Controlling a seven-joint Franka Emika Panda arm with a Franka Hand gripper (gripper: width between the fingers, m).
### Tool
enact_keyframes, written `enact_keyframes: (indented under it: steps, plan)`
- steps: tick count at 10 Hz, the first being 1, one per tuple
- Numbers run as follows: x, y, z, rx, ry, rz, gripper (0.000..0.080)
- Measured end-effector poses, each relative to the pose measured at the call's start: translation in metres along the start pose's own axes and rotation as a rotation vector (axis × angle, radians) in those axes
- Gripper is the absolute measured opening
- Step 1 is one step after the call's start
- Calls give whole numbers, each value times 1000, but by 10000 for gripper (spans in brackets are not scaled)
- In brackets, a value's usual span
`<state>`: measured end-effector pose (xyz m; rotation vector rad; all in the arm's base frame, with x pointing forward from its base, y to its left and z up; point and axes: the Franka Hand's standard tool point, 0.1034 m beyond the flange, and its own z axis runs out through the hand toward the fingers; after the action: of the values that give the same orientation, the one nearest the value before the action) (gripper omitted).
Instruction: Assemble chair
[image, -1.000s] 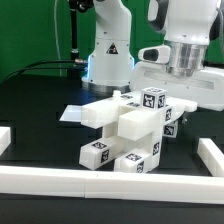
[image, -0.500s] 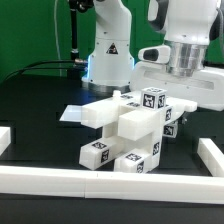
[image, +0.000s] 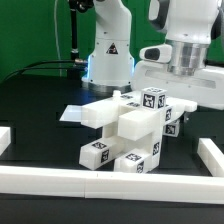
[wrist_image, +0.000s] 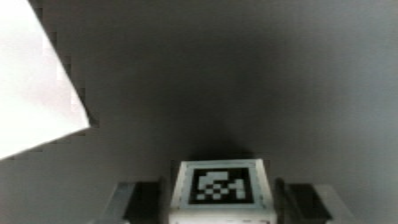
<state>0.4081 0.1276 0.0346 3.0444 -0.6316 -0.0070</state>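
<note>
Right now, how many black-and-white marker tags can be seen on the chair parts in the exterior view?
About 11 show: some on top, some at the right side, two low at the front left, two low at the front. Others may be hidden.

So the exterior view sits low and close in front of the black table (image: 40, 120), looking across it at the chair (image: 128, 128) pieces with the arm's base (image: 108, 60) far behind. The wrist view looks steeply down, super close, onto one tagged white piece (wrist_image: 217, 188) over dark tabletop. Both views share the chair parts and table.
</note>
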Motion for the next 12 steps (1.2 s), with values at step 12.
enact_keyframes:
  steps: [12]
  plan:
    - [65,48,-122,67,14,-217,278]
